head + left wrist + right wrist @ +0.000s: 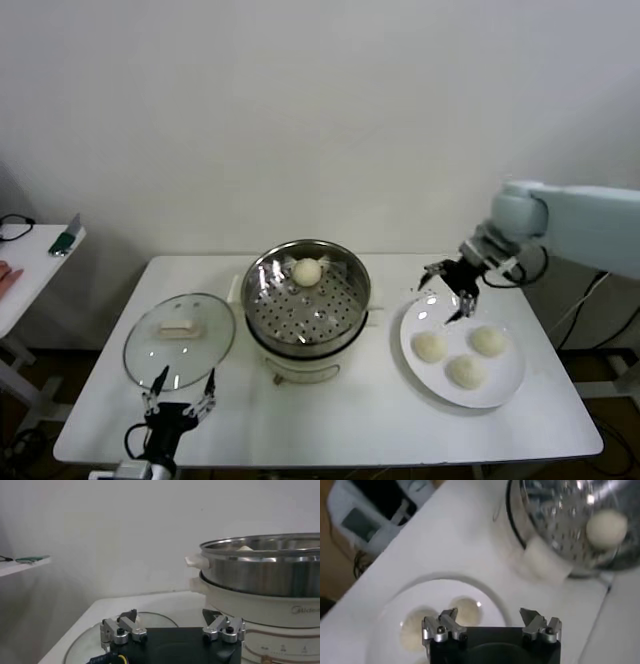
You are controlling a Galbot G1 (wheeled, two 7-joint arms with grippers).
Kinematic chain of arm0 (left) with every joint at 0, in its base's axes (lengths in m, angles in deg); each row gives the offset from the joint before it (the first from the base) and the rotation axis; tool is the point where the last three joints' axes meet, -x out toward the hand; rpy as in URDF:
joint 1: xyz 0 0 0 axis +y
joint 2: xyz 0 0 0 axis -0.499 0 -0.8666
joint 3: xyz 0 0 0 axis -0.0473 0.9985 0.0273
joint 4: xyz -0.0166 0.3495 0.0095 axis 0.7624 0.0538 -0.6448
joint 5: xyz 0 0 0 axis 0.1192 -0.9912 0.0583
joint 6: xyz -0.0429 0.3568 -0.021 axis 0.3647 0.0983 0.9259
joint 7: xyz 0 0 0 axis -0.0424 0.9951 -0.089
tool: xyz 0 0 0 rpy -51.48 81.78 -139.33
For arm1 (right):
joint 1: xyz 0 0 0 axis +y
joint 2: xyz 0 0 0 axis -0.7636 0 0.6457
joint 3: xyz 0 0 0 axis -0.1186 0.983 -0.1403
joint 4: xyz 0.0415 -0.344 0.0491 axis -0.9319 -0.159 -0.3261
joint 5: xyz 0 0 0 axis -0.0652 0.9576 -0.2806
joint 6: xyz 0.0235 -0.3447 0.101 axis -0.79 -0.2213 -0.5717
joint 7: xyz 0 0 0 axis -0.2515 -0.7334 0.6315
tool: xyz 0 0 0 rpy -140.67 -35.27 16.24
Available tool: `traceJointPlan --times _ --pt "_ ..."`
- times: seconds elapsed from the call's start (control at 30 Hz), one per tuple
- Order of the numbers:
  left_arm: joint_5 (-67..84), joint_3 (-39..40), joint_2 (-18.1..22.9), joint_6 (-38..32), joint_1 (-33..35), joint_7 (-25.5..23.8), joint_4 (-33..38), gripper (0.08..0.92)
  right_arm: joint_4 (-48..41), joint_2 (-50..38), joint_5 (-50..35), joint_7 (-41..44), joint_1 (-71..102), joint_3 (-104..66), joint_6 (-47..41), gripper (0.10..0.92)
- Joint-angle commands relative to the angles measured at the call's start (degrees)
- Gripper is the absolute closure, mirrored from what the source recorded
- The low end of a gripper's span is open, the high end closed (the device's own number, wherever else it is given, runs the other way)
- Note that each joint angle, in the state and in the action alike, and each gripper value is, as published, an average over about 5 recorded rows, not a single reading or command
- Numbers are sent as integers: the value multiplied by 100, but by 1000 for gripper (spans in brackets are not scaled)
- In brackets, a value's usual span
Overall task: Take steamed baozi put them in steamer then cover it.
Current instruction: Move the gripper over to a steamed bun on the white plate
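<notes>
"Midea" logo on steamer [280, 597] base; R jaws [452, 291] apart above plate [505, 385], L jaws [180, 392] apart, idle.

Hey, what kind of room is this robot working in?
Probably a lab mock-up of a kitchen, not a home one: a white folding table against a bare wall, holding only a steamer, glass lid and plate of buns.

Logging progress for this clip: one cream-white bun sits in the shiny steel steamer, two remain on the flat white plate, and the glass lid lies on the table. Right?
Not quite: the flat white round plate holds three small cream-white buns, not two, as the head view shows. The rest stands: one bun sits on the perforated tray of the shiny stainless-steel steamer, and the round glass lid lies on the white table.
</notes>
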Motion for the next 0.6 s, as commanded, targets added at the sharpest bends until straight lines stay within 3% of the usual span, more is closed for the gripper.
traceJointPlan --times 0.03,0.3,0.6 --pt "-25 18 4 -3 -53 -4 -70 177 384 -514 -145 -548 1203 -550 -2144 203" --pt "-48 24 -16 -6 -98 -9 -164 177 -423 -20 19 -613 2198 -1701 -2024 203" --pt "-68 39 -20 -6 -111 -10 -201 177 -1043 442 288 -580 2412 -1866 -1931 203"
